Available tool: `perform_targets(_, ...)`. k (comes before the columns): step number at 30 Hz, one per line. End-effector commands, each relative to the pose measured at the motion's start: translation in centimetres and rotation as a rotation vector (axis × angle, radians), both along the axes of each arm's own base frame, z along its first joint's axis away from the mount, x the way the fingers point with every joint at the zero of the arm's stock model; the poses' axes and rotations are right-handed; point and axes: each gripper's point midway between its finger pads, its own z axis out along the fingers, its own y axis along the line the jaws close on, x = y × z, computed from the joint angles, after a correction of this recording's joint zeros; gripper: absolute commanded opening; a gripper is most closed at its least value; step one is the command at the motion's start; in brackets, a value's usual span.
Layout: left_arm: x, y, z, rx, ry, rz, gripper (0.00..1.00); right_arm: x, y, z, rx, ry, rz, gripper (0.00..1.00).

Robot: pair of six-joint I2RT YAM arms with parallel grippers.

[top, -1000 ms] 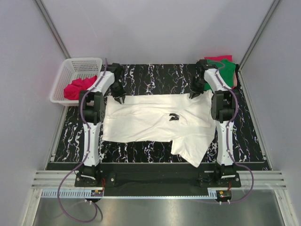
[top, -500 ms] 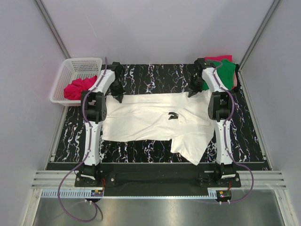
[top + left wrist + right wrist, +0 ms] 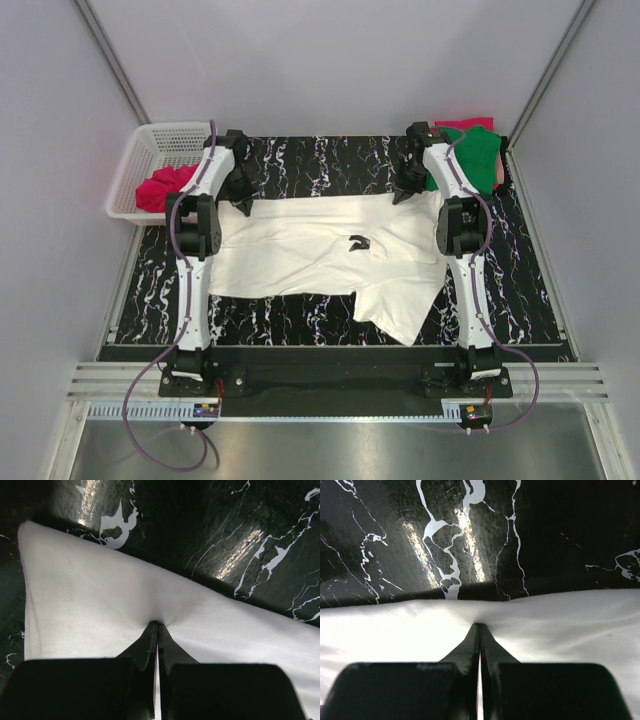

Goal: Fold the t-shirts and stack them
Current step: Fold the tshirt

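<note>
White shirt (image 3: 320,255) lies partly folded on the table (image 3: 330,165), its far edge clamped in the left jaws and right jaws. Right arm (image 3: 452,180) partly hides the green shirt (image 3: 482,152); left arm (image 3: 203,178) partly hides the red shirt (image 3: 158,190) in the basket (image 3: 150,135).

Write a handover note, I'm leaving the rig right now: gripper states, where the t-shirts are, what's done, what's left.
Left gripper: shut on the far edge of the white t-shirt. Right gripper: shut on the same edge.
It lies on the table, partly folded. Green t-shirt sits at the far right corner over something red. Pinkish-red t-shirt is crumpled in the basket.
Done: white's far side folded in.
Left: finish folding white, stack it, then the pinkish-red.
</note>
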Motion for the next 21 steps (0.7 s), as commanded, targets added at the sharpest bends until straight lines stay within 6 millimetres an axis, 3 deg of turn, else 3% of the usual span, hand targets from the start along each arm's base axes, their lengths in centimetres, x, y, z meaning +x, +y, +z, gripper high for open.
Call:
perform_targets(1, 1.6, 1.2, -0.8, 0.008, -0.036, 0.006, 0.0, 0.5, 0.8, -0.5, 0.002, -0.005, 0.007, 0.0)
perform_targets(6, 2.1, 0.7, -1.1, -0.024, -0.052, -0.015, 0.0, 1.1, 0.9, -0.7, 0.006, -0.021, 0.004, 0.01)
perform_targets(8, 2.6, 0.0, -0.7, -0.064, -0.078, -0.036, 0.0, 1.3, 0.8, -0.8, 0.0, -0.026, 0.005, 0.11)
perform_targets(9, 2.9, -0.3, -0.2, -0.078, -0.094, -0.043, 0.14, 1.5, 0.6, -0.5, -0.01, -0.038, 0.001, 0.18)
perform_targets(12, 3.3, -1.3, 1.6, -0.139, -0.143, -0.073, 0.31, 1.9, 0.2, 1.1, -0.031, -0.072, -0.008, 0.22)
perform_targets(13, 3.5, -1.6, 2.2, -0.155, -0.161, -0.082, 0.37, 2.2, 0.1, 2.1, -0.036, -0.096, -0.012, 0.23)
perform_targets(14, 3.5, -2.2, 3.7, -0.192, -0.186, -0.093, 0.38, 2.5, 0.1, 4.2, -0.033, -0.138, -0.016, 0.23)
perform_targets(15, 3.2, -2.6, 4.1, -0.211, -0.189, -0.101, 0.38, 2.7, 0.0, 5.5, -0.033, -0.163, -0.019, 0.28)
perform_targets(16, 3.3, -3.3, 4.9, -0.248, -0.212, -0.117, 0.44, 2.8, 0.0, 8.3, -0.026, -0.216, -0.022, 0.34)
perform_targets(17, 2.8, -3.5, 6.5, -0.264, -0.234, -0.126, 0.44, 2.7, 0.0, 9.6, -0.023, -0.234, -0.024, 0.4)
perform_targets(18, 2.6, -3.7, 7.4, -0.276, -0.253, -0.134, 0.47, 2.5, 0.1, 10.9, -0.013, -0.253, -0.022, 0.41)
perform_targets(19, 2.5, -3.9, 8.4, -0.289, -0.278, -0.144, 0.47, 2.1, 0.1, 13.9, 0.001, -0.301, -0.024, 0.4)
perform_targets(21, 1.2, -4.6, 11.2, -0.337, -0.314, -0.164, 0.47, 1.1, 0.4, 15.9, 0.029, -0.314, -0.026, 0.41)
